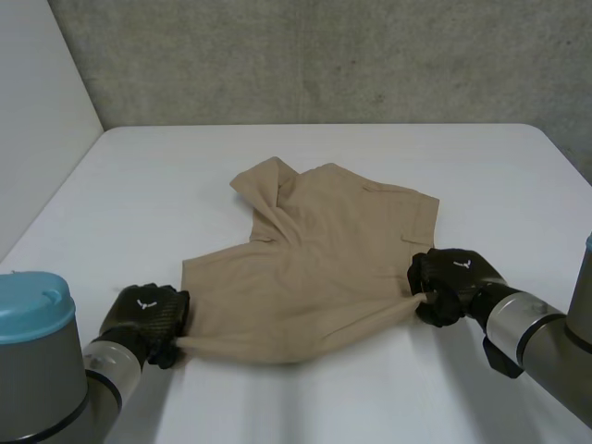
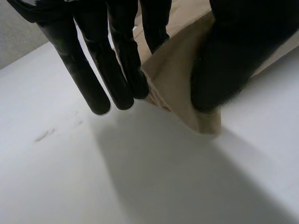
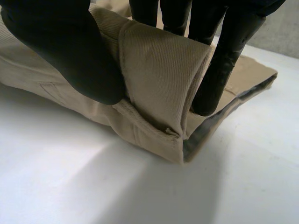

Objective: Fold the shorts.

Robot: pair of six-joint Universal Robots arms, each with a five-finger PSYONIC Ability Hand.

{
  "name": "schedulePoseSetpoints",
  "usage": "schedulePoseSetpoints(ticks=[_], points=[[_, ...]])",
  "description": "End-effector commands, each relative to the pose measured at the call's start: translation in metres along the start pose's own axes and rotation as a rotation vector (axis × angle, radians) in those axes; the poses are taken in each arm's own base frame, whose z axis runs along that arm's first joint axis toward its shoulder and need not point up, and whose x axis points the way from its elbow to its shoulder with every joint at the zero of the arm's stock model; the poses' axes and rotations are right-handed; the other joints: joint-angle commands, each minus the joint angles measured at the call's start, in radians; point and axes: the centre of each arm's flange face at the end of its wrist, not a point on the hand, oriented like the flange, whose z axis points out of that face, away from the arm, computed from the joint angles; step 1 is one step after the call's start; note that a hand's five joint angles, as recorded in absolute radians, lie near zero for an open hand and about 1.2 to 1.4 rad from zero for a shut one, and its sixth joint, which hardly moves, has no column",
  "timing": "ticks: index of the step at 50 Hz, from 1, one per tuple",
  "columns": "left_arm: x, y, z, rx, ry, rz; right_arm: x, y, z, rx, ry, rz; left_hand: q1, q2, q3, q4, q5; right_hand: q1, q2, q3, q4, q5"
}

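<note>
Tan shorts (image 1: pixel 314 268) are lying beyond both hands on the tabletop (image 1: pixel 139 194), the left hand (image 1: pixel 146 316) and right hand (image 1: pixel 453 279) each pinching one end of the near edge.

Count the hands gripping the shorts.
2. The left hand pinches the near-left corner of the shorts; the right hand pinches the near-right corner.

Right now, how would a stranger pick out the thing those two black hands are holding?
On the white table, near its middle, lies a tan cloth: the shorts, rumpled at the far side. The left hand and the right hand each pinch a near corner. It is the one soft, tan thing against white tabletop and black hands.
</note>
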Motion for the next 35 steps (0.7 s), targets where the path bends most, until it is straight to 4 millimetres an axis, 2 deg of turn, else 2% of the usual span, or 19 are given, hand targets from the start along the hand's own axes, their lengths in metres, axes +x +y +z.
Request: schedulePoseSetpoints(ticks=[1, 2, 5, 6, 9, 10, 13, 14, 17, 18, 21, 24, 28, 29, 30, 32, 33, 34, 35], points=[[-0.021, -0.056, -0.013, 0.211, -0.078, -0.014, 0.003, -0.051, -0.016, 0.170, 0.055, -0.183, 0.492, 0.508, 0.510, 0.507, 0.514, 0.416, 0.223, 0.212, 0.203, 0.246], [-0.028, -0.075, -0.020, 0.285, -0.106, -0.021, 0.003, -0.069, -0.025, 0.230, 0.080, -0.242, 0.492, 0.508, 0.510, 0.507, 0.514, 0.416, 0.223, 0.212, 0.203, 0.246], [-0.039, -0.108, -0.038, 0.415, -0.145, -0.032, 0.003, -0.100, -0.041, 0.340, 0.128, -0.324, 0.492, 0.508, 0.510, 0.507, 0.514, 0.416, 0.223, 0.212, 0.203, 0.246], [-0.047, -0.131, -0.057, 0.513, -0.174, -0.040, 0.003, -0.121, -0.055, 0.408, 0.165, -0.359, 0.492, 0.508, 0.510, 0.507, 0.514, 0.416, 0.223, 0.212, 0.203, 0.246], [-0.057, -0.158, -0.091, 0.628, -0.209, -0.045, 0.003, -0.149, -0.077, 0.488, 0.221, -0.380, 0.492, 0.508, 0.510, 0.507, 0.514, 0.416, 0.223, 0.212, 0.203, 0.246], [-0.062, -0.171, -0.113, 0.675, -0.225, -0.046, 0.002, -0.166, -0.092, 0.525, 0.239, -0.390, 0.492, 0.508, 0.510, 0.507, 0.514, 0.416, 0.223, 0.212, 0.203, 0.246], [-0.071, -0.191, -0.144, 0.744, -0.250, -0.055, -0.001, -0.189, -0.111, 0.562, 0.253, -0.400, 0.492, 0.508, 0.510, 0.507, 0.514, 0.416, 0.223, 0.212, 0.203, 0.246], [-0.075, -0.202, -0.160, 0.785, -0.262, -0.062, -0.002, -0.203, -0.123, 0.587, 0.260, -0.407, 0.492, 0.508, 0.510, 0.507, 0.514, 0.416, 0.223, 0.212, 0.203, 0.246], [-0.080, -0.216, -0.178, 0.839, -0.276, -0.067, -0.005, -0.222, -0.138, 0.620, 0.268, -0.417, 0.492, 0.508, 0.510, 0.507, 0.514, 0.416, 0.223, 0.212, 0.203, 0.246], [-0.083, -0.224, -0.185, 0.866, -0.286, -0.069, -0.006, -0.234, -0.148, 0.656, 0.277, -0.426, 0.492, 0.508, 0.510, 0.507, 0.514, 0.416, 0.223, 0.212, 0.203, 0.246], [-0.086, -0.234, -0.191, 0.898, -0.296, -0.071, -0.007, -0.251, -0.159, 0.701, 0.293, -0.437, 0.492, 0.508, 0.510, 0.507, 0.514, 0.416, 0.223, 0.212, 0.203, 0.246], [-0.088, -0.243, -0.183, 0.895, -0.296, -0.069, -0.005, -0.256, -0.156, 0.709, 0.297, -0.440, 0.492, 0.508, 0.510, 0.507, 0.514, 0.416, 0.223, 0.212, 0.203, 0.246], [-0.087, -0.250, -0.149, 0.834, -0.278, -0.061, -0.001, -0.250, -0.125, 0.646, 0.269, -0.425, 0.492, 0.508, 0.510, 0.507, 0.514, 0.416, 0.223, 0.212, 0.203, 0.246], [-0.087, -0.250, -0.141, 0.817, -0.273, -0.060, 0.000, -0.245, -0.112, 0.612, 0.255, -0.418, 0.492, 0.508, 0.510, 0.507, 0.514, 0.416, 0.223, 0.212, 0.203, 0.246], [-0.085, -0.249, -0.123, 0.779, -0.263, -0.055, 0.001, -0.242, -0.105, 0.595, 0.249, -0.413, 0.492, 0.508, 0.510, 0.507, 0.514, 0.416, 0.223, 0.212, 0.203, 0.246], [-0.082, -0.247, -0.102, 0.738, -0.247, -0.049, 0.002, -0.236, -0.092, 0.562, 0.237, -0.406, 0.492, 0.508, 0.510, 0.507, 0.514, 0.416, 0.223, 0.212, 0.203, 0.246], [-0.081, -0.244, -0.091, 0.713, -0.239, -0.046, 0.000, -0.228, -0.076, 0.522, 0.218, -0.397, 0.492, 0.508, 0.510, 0.507, 0.514, 0.416, 0.223, 0.212, 0.203, 0.246], [-0.078, -0.240, -0.069, 0.667, -0.228, -0.041, 0.000, -0.223, -0.067, 0.501, 0.209, -0.393, 0.492, 0.508, 0.510, 0.507, 0.514, 0.416, 0.223, 0.212, 0.203, 0.246], [-0.076, -0.238, -0.058, 0.642, -0.221, -0.037, -0.001, -0.218, -0.058, 0.478, 0.199, -0.391, 0.492, 0.508, 0.510, 0.507, 0.514, 0.416, 0.223, 0.212, 0.203, 0.246]])
